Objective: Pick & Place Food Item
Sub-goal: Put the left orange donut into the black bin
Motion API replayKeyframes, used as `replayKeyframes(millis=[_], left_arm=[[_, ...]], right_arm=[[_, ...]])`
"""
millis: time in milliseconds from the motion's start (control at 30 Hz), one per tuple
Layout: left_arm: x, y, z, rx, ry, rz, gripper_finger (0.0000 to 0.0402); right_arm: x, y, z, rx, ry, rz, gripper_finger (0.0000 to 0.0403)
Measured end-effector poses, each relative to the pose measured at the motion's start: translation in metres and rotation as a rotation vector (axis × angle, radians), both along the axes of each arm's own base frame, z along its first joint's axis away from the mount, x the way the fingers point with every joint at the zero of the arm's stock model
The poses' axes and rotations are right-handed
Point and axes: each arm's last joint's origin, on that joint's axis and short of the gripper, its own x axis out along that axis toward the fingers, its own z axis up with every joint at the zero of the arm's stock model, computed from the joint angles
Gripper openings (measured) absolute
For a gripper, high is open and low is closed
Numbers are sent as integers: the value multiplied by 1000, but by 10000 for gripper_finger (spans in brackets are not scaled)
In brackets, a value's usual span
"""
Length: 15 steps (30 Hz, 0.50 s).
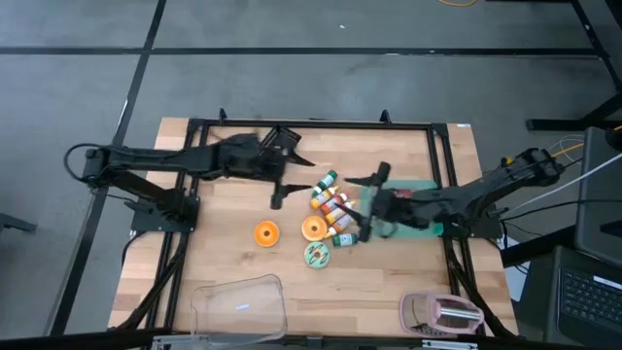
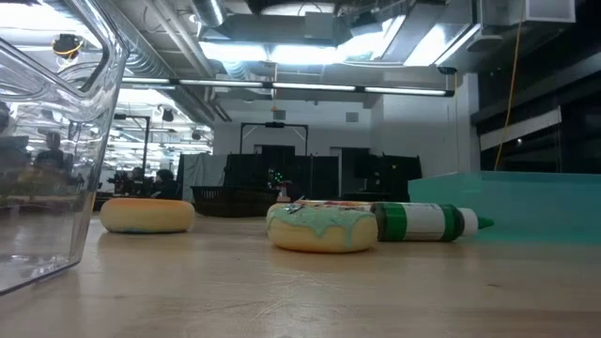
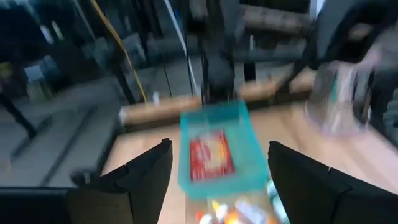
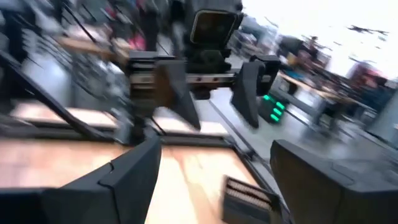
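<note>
Food items lie in a cluster at mid-table: a heap of small bottles, an orange donut, a second orange round piece and a green-frosted donut. A green-and-white bottle lies on its side. My left gripper hangs open above the table, left of the heap. My right gripper hangs open just right of the heap, over the left end of a teal tray. Neither has anything between its fingers.
The teal tray holds a red packet. A clear plastic container stands at the near edge, with a pinkish container at the near right. A black frame runs around the table.
</note>
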Motion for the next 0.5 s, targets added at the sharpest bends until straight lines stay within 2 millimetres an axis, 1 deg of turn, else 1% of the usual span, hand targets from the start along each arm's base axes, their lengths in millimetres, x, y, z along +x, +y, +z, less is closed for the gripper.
replayKeyframes(millis=[133, 233, 367, 500], left_arm=[[-42, -6, 2, -16, -202, 35, 258], [-74, -12, -12, -31, -297, 86, 258], [-108, -21, -45, -68, -286, 204, 258], [-128, -29, -79, -105, -234, 314, 258]], right_arm=[[-39, 5, 5, 19, -100, 101, 295], [-63, 4, 0, 24, -136, 126, 295], [-86, 0, -16, 54, -134, 79, 295], [-93, -3, -33, 109, -131, 31, 295]])
